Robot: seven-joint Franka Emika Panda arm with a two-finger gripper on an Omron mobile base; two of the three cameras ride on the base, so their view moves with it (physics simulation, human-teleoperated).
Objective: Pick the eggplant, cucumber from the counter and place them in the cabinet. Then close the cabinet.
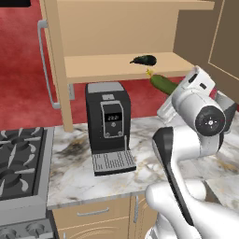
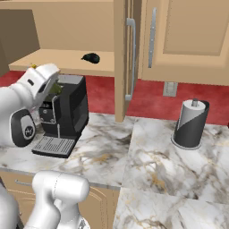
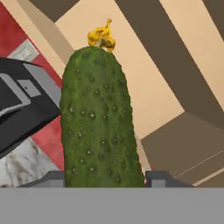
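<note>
The arm is reaching up and forward from the base, elbow bent, with the gripper (image 3: 105, 178) raised just below the front edge of the cabinet (image 1: 116, 28) shelf. Its 2 fingers are pressing on either side of the cucumber (image 1: 163, 83), holding it with its yellow tip pointing toward the shelf. The eggplant (image 1: 144, 59) is lying on the shelf inside the open cabinet, above the coffee machine (image 1: 108, 126) on the counter (image 1: 70, 163).

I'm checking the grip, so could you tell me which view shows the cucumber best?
The hand view: the cucumber stands large between the gripper's fingertips. The left base view shows part of it; the right base view barely any.
</note>
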